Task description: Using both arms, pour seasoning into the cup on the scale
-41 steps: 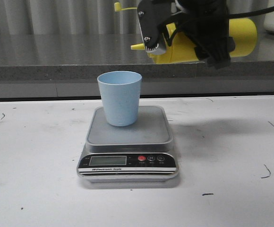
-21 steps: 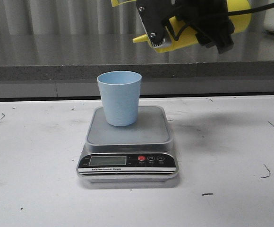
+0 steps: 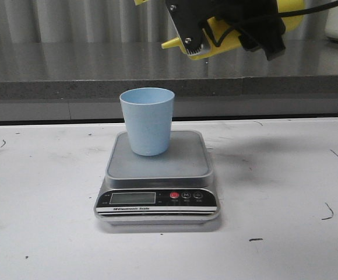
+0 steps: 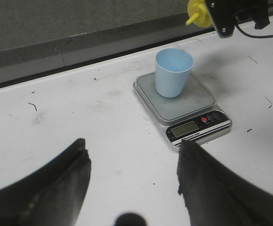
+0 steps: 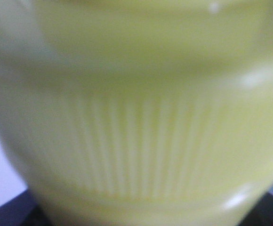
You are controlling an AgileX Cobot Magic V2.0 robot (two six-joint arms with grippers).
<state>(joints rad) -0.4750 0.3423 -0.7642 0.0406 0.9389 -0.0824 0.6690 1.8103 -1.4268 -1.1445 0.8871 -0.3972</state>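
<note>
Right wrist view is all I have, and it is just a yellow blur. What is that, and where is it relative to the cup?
Observer: It is the bottle, held on its side by the right gripper, high above the table. Its nozzle points toward the robot's left, above and a little to the right of the cup.
Operator: Is the cup on the scale?
Observer: Yes, upright on the platform of the scale, toward the back.
Operator: What about the left arm?
Observer: The left gripper is open and holds nothing; its wrist view looks across the table at the scale from a distance.
</note>
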